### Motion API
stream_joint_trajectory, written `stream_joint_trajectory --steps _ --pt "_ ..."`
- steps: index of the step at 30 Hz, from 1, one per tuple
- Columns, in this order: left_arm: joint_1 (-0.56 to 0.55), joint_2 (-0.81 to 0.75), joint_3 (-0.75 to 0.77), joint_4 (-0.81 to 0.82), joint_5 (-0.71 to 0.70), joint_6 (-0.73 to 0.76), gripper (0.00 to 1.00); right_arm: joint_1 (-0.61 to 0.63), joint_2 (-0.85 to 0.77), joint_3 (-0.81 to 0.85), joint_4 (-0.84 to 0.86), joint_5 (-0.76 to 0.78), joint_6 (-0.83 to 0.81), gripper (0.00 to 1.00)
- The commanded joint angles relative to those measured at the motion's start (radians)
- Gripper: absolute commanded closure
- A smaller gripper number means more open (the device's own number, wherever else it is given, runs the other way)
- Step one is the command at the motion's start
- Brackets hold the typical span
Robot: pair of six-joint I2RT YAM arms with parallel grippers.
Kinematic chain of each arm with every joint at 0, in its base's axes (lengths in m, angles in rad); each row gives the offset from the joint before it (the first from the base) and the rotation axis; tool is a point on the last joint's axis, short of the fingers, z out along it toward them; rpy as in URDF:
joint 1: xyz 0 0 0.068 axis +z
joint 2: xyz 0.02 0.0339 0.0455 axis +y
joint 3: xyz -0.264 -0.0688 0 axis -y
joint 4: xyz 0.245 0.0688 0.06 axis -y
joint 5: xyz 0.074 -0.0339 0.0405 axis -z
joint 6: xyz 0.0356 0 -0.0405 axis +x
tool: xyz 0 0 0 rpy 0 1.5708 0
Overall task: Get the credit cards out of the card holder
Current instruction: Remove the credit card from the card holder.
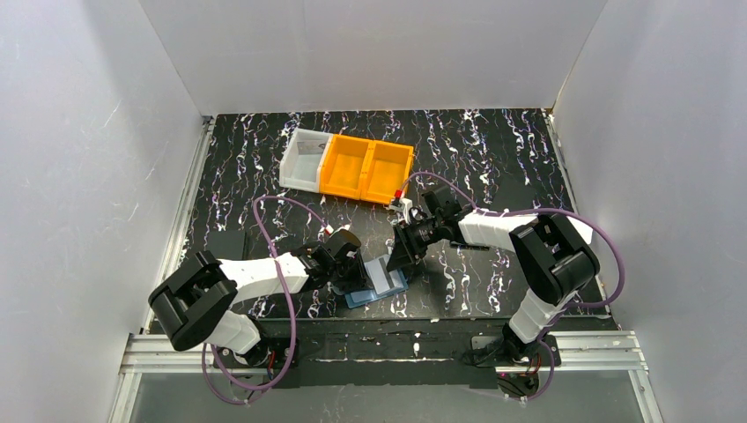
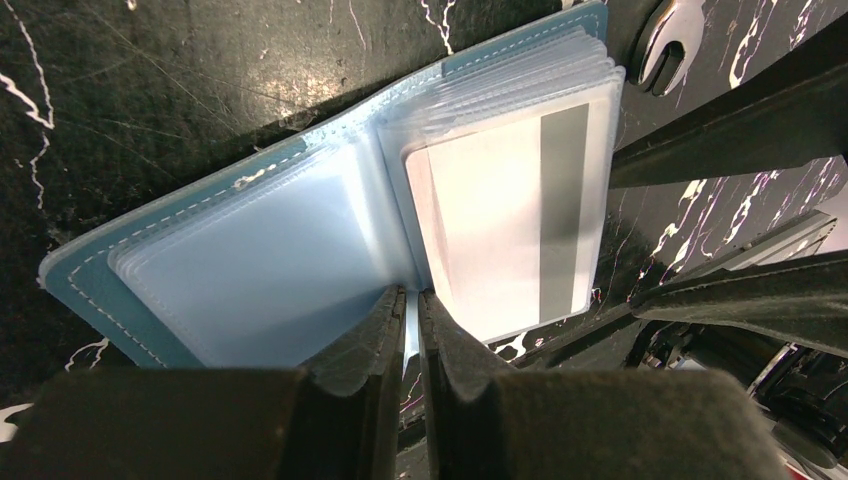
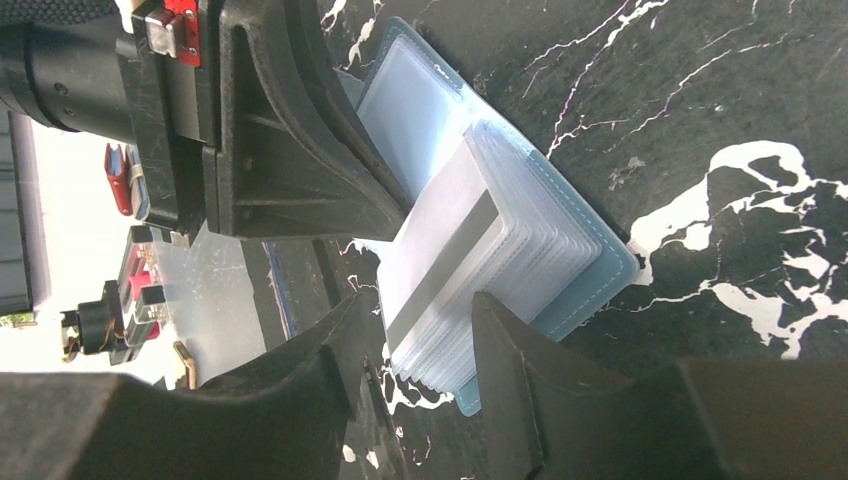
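Observation:
The blue card holder point(image 1: 379, 284) lies open on the black marbled table between the two arms, its clear pockets point(image 2: 250, 260) fanned out. A pale credit card point(image 2: 500, 220) with a grey stripe sits in the top pocket of the right-hand stack. My left gripper point(image 2: 411, 305) is shut on a thin clear leaf at the holder's fold. My right gripper point(image 3: 425, 335) is open, its fingers straddling the corner of the pocket stack, where the striped card point(image 3: 440, 250) lies above the blue cover point(image 3: 590, 260). A gap shows beside one finger.
Two joined yellow bins point(image 1: 366, 169) and a white bin point(image 1: 304, 159) stand at the back of the table. White walls close in the sides and back. The left gripper's body point(image 3: 290, 150) sits close above the holder in the right wrist view.

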Motion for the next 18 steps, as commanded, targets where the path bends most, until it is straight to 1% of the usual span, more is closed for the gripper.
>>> stream_joint_trajectory --steps 1,5,8,18 --pt "-0.005 0.034 -0.006 -0.016 -0.014 0.009 0.89 0.007 0.011 -0.002 0.028 -0.069 0.011 0.50" --pt "-0.004 0.027 -0.008 -0.018 -0.017 0.009 0.89 -0.004 -0.018 0.022 -0.032 0.005 -0.044 0.49" --pt "-0.004 0.025 -0.014 -0.016 -0.017 0.008 0.89 -0.021 -0.043 0.009 -0.028 0.017 -0.049 0.48" --pt "-0.004 0.024 -0.008 -0.017 -0.014 0.008 0.89 -0.018 -0.028 -0.008 0.012 -0.085 -0.019 0.50"
